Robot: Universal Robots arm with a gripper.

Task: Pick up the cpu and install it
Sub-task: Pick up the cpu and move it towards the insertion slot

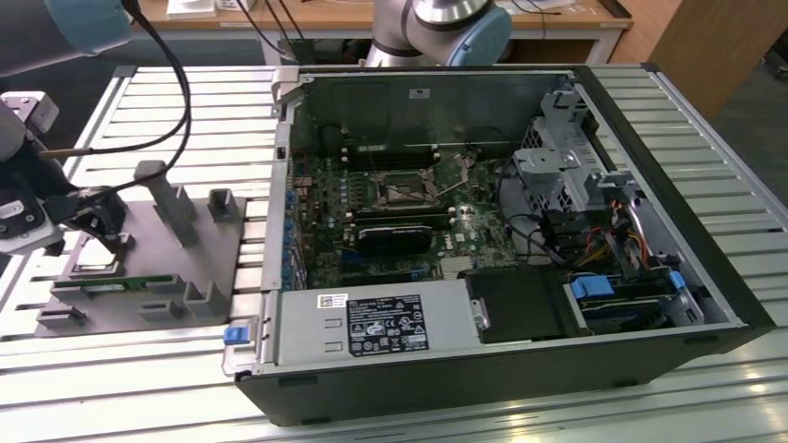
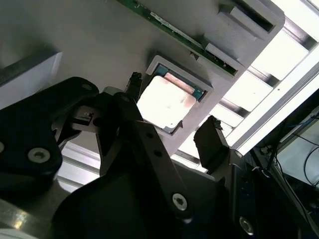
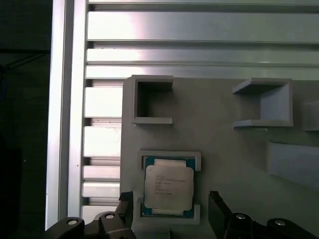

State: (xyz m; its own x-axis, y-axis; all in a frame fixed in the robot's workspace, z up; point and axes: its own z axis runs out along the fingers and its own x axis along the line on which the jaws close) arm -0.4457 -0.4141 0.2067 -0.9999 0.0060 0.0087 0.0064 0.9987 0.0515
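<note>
On the slatted table [image 3: 199, 27], a tray [image 3: 229, 159] holds the cpu [image 3: 168, 185] — thin, light, probably fragile — best pinched by its edges; the gripper [image 3: 170, 203] flanks it, jaws spread.

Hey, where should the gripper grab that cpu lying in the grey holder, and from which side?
Probably straight down from above: the cpu lies flat in a shallow pocket of the holder. Pinch its two opposite thin edges where the pocket's rim is cut away; the open gripper straddles those.
</note>
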